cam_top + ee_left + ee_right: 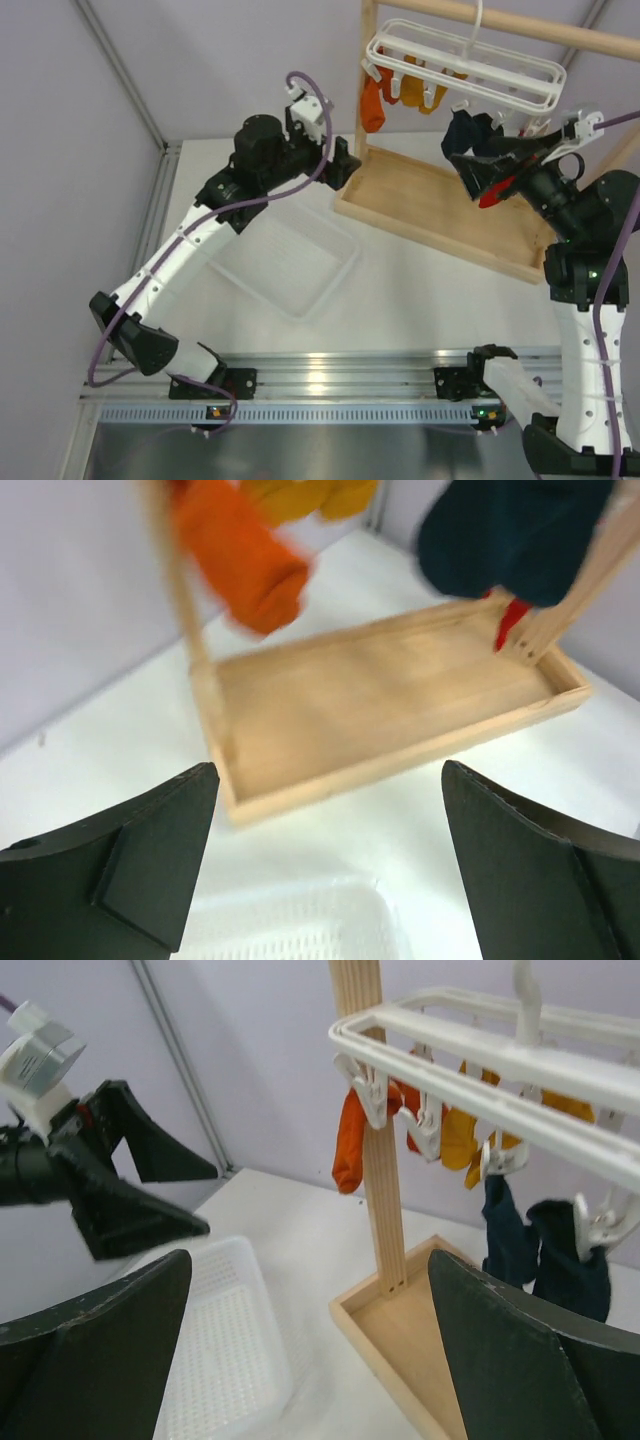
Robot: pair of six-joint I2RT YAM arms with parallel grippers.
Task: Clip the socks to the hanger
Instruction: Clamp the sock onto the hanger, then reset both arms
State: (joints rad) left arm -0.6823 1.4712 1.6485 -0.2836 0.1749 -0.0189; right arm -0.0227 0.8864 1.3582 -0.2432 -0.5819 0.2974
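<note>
The white hanger point(470, 65) hangs by its hook from the wooden rack's top bar; it also shows in the right wrist view point(480, 1050). A navy sock point(468, 130) hangs from its clips at the right end, seen too in the right wrist view point(545, 1250) and the left wrist view point(515, 535). Only a sliver of the red sock point(497, 190) shows, under my right gripper and below the navy sock point(510, 625); what holds it is hidden. My right gripper point(462, 175) is open and empty point(308, 1255) beside the navy sock. My left gripper point(350, 165) is open and empty point(328, 770) at the rack base's left corner.
An orange sock point(372, 105) and yellow socks point(420, 92) hang clipped at the hanger's left end. The wooden rack has a tray base point(440, 205) and an upright post point(375, 1130). A white perforated basket point(290, 262) sits on the table between the arms.
</note>
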